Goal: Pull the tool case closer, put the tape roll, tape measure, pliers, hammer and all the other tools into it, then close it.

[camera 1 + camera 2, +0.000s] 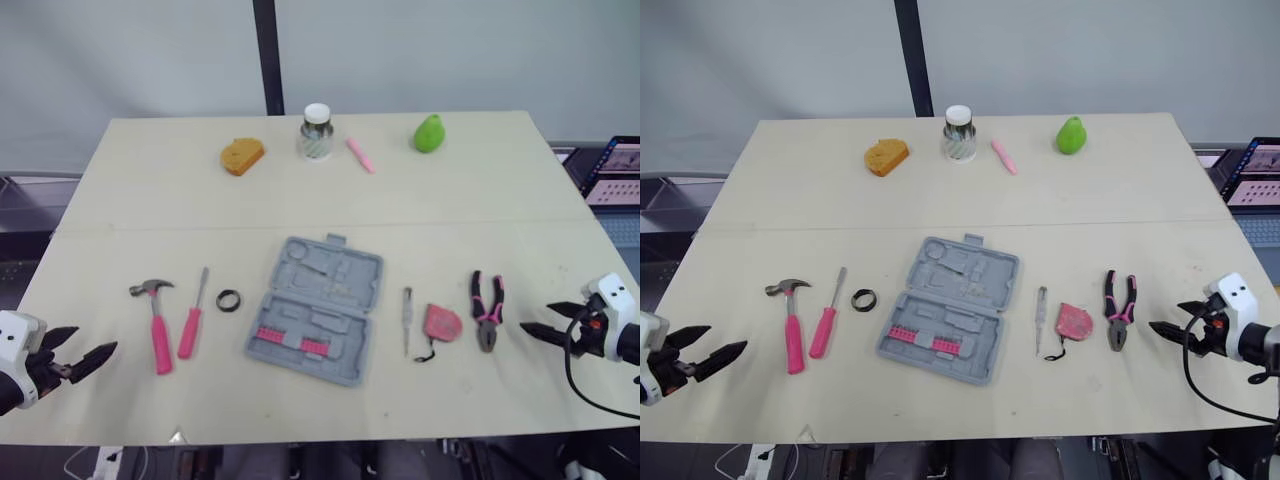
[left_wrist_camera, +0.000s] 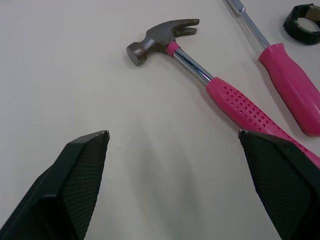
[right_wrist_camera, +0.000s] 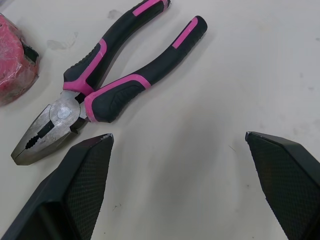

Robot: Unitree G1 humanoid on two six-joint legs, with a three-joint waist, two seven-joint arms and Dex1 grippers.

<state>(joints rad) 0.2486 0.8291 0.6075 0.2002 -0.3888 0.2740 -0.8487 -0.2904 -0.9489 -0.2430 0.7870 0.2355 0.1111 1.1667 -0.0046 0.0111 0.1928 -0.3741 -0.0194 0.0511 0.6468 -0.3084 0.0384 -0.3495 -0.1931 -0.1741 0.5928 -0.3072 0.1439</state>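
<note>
The grey tool case point(image 1: 315, 310) lies open, lid flat, in the middle of the table. Left of it are a black tape roll point(image 1: 229, 299), a pink-handled screwdriver point(image 1: 192, 320) and a pink-handled hammer point(image 1: 155, 320). To the case's right lie a thin small screwdriver point(image 1: 407, 318), a red tape measure point(image 1: 443, 322) and black-and-pink pliers point(image 1: 487, 310). My left gripper point(image 1: 95, 340) is open near the table's left front edge, just short of the hammer point(image 2: 200, 75). My right gripper point(image 1: 537, 318) is open at the right edge, beside the pliers point(image 3: 110, 85). Neither holds anything.
Along the far edge of the table point(image 1: 120, 200) stand an orange block point(image 1: 242, 156), a jar with a white lid point(image 1: 316, 132), a pink marker point(image 1: 360, 155) and a green pear point(image 1: 429, 133). A laptop point(image 1: 615, 170) sits off the table at the right.
</note>
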